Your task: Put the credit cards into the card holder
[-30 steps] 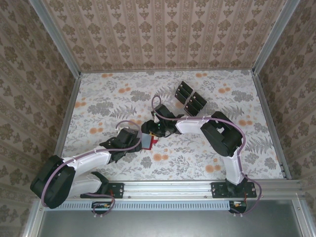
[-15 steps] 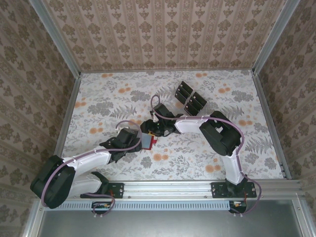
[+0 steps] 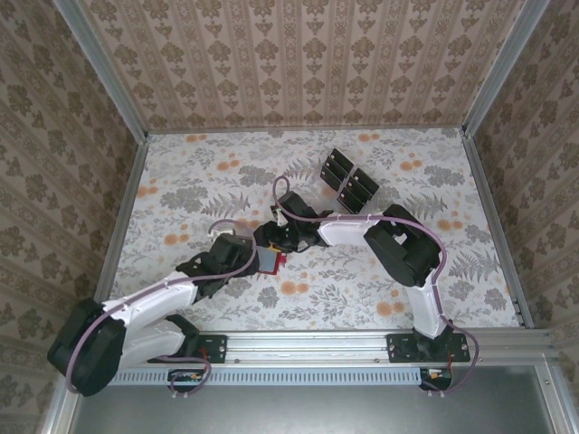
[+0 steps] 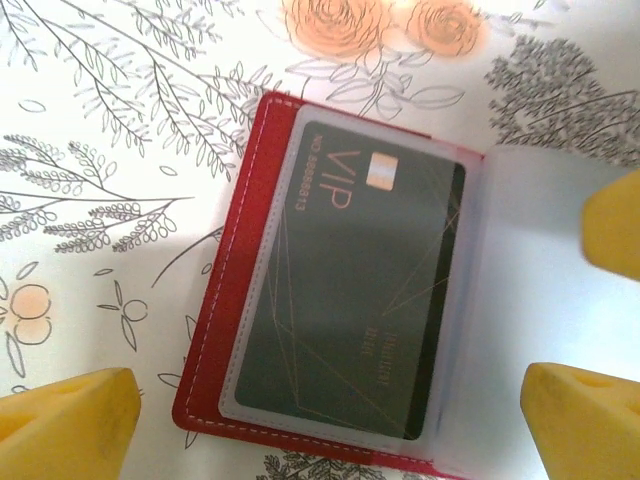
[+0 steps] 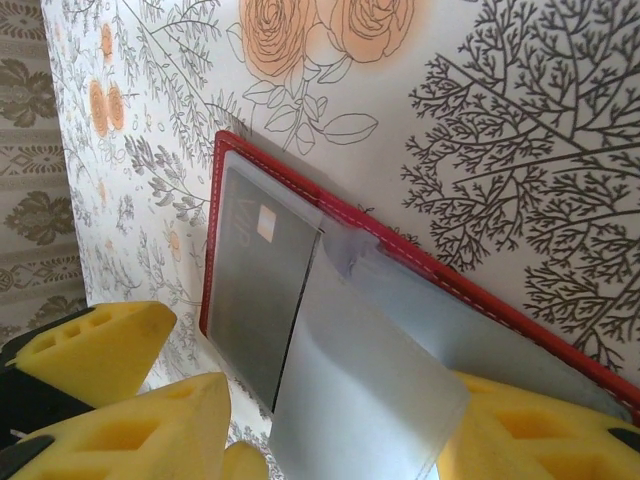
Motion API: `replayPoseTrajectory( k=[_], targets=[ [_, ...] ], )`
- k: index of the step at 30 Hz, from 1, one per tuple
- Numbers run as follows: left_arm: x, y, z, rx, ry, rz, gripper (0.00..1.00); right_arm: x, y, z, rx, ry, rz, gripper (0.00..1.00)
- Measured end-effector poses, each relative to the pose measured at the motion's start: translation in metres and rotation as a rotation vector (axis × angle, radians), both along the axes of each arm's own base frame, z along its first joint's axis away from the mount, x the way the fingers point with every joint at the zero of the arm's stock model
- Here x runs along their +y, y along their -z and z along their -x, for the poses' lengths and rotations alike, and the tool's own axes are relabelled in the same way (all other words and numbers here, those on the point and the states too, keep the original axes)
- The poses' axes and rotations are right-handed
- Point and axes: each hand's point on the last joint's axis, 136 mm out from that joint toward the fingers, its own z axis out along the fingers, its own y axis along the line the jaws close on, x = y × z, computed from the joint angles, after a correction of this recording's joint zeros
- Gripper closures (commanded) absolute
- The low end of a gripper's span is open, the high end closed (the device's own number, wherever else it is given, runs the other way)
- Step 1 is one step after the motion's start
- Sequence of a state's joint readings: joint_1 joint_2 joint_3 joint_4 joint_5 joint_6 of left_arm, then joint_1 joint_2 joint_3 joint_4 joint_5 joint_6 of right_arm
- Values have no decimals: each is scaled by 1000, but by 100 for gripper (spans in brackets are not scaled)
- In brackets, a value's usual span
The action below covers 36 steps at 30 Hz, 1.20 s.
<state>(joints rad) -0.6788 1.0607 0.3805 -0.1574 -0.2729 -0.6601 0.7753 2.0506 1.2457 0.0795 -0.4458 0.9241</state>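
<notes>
Red card holder (image 4: 215, 340) lies open and flat on the floral counter (image 3: 199, 181), right in the middle, just ahead of both arms. One black credit card (image 4: 350, 300), gold VIP lettering showing, sits tucked under the clear sleeve on one half. Over the other half, a clear sleeve leaf (image 5: 370, 400) stands lifted off the red cover. Left end effector (image 4: 328, 420) hovers directly above, yellow pads spread wide, gripping nothing. Right end effector (image 5: 335, 425) is down low at the holder's far side, fingers partly apart with that lifted leaf between them; whether it actually pinches the leaf, can't tell. More black credit cards (image 3: 348, 179) sit together farther back on the counter, well apart from the holder.
</notes>
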Motion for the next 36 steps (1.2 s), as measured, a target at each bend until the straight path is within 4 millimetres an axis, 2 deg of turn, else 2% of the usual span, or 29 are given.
replayPoseTrajectory(
  k=[4,7,13,17,23,31,36],
  targets=[
    [1,-18,1,-46,-9,46,0,7,-8,-1,-5,-3,-18,45],
    [1,-36,1,-95,-22,96,0,18,-22,-3,-24,-10,-43,45],
    [7,-54,4,-141,-55,140,0,50,-50,-15,-77,-35,-100,44],
    [11,-55,5,-139,-74,144,0,69,-37,-23,-71,-46,-94,44],
    [15,-53,7,-128,-101,145,0,75,-2,-25,-25,-48,-46,44],
    [16,-53,7,-125,-110,148,0,79,-9,-28,-42,-58,-57,44],
    [18,-50,10,-109,-115,136,0,65,-15,-15,-54,-76,-41,44]
  ],
)
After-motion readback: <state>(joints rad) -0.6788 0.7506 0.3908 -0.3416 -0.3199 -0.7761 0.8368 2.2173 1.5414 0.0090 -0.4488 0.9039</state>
